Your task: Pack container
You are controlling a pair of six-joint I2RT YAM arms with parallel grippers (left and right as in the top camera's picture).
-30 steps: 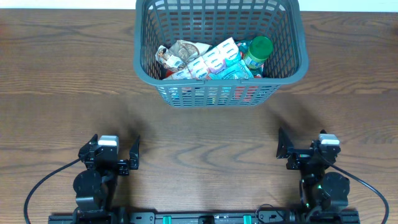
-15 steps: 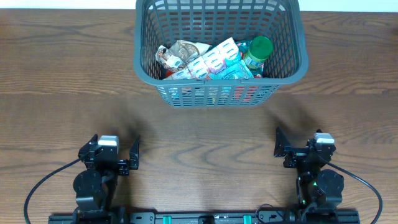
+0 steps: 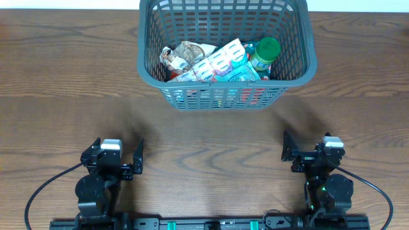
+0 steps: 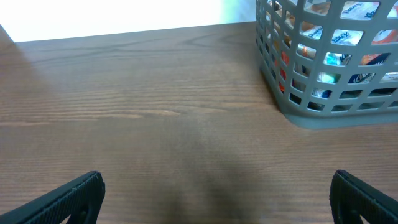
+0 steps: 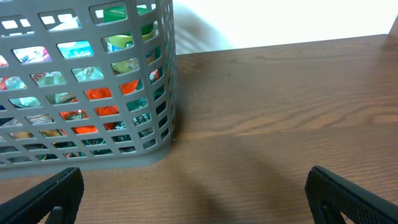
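L gripper [image 3: 117, 150] + R gripper [image 3: 310, 147] both wide open, nothing held, sat at near edge of table [image 3: 64, 102], jaws facing the container [image 3: 225, 96]. Container is upright at far-centre of table, well apart from both: fwd-right of L, fwd-left of R. Inside: packets [image 3: 217, 64] piled across the middle, green-lid bottle [image 3: 265, 50] at right end.

Overhead crops the container's far rim. Packets overlap, so count and lower layers can't be made out.

L wrist cam: only fingertips [image 4: 68, 199] in the bottom corners, container's L corner top-right, cropped.
R wrist cam: same, fingertips [image 5: 50, 193] low, container's R corner at left, cropped.

Wrist cams show the slotted walls down to the table w/ coloured wrappers thru the slots. Only overhead shows the contents from the top
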